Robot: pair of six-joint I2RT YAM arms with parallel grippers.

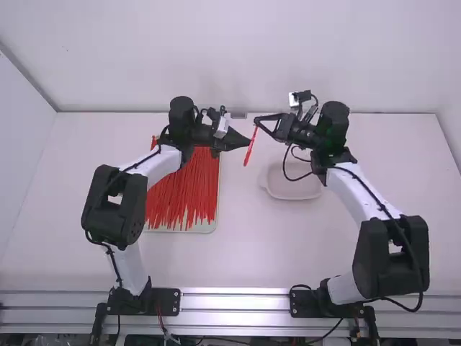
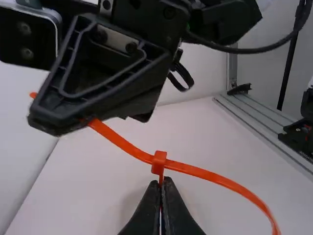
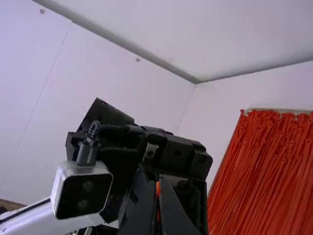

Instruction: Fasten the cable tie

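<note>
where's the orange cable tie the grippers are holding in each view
High view: the cable tie hangs near the middle, right of the pile of spare ties.
Left wrist view: it runs slantwise, pinched in the left gripper.
Right wrist view: an orange sliver in the right gripper.
Landmark: the pile, shared by the high and right wrist views.

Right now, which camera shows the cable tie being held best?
The left wrist view: the cable tie runs across it, head at the left claw. The high view shows a short red strip; the right wrist view, a sliver.
</note>
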